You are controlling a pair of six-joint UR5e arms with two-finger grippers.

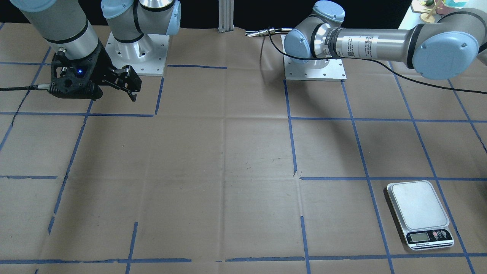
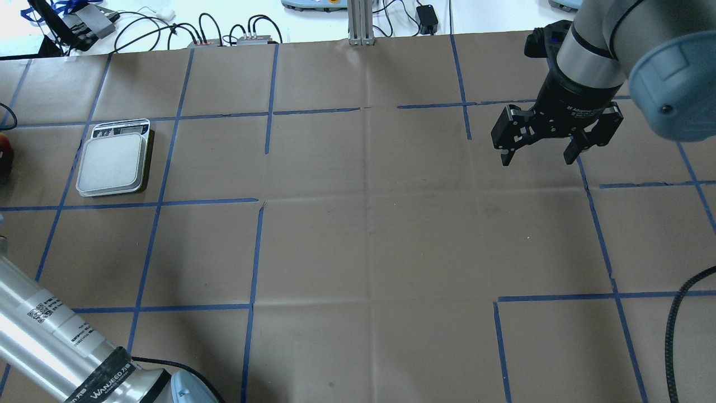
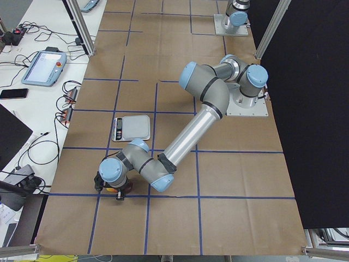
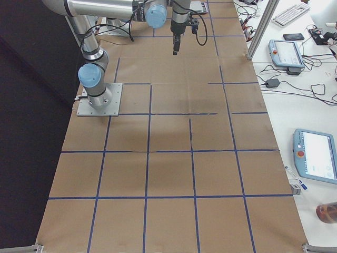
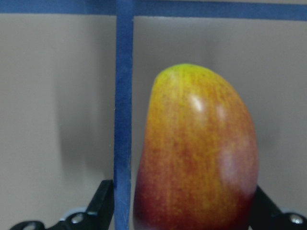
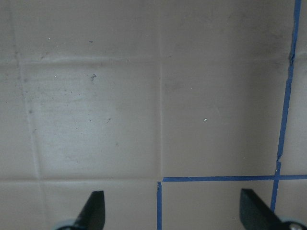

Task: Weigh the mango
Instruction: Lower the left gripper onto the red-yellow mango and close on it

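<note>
The mango [image 5: 196, 153], dark red fading to yellow-green at its far end, lies on the brown paper at the table's left end. My left gripper [image 5: 182, 206] is down over it, open, with one finger on each side; the left finger stands a little apart from the fruit. In the overhead view only a red sliver of the mango [image 2: 3, 152] shows at the left edge. The silver scale [image 2: 109, 165] sits to the right of it with nothing on its platform, and it also shows in the front-facing view [image 1: 418, 207]. My right gripper [image 2: 537, 154] is open and empty, held above the table's right side.
Blue tape lines divide the brown paper into squares. The arm bases [image 1: 315, 68] are bolted at the robot's edge. An aluminium post [image 2: 358, 22], cables and teach pendants [image 4: 287, 52] lie beyond the table's far edge.
</note>
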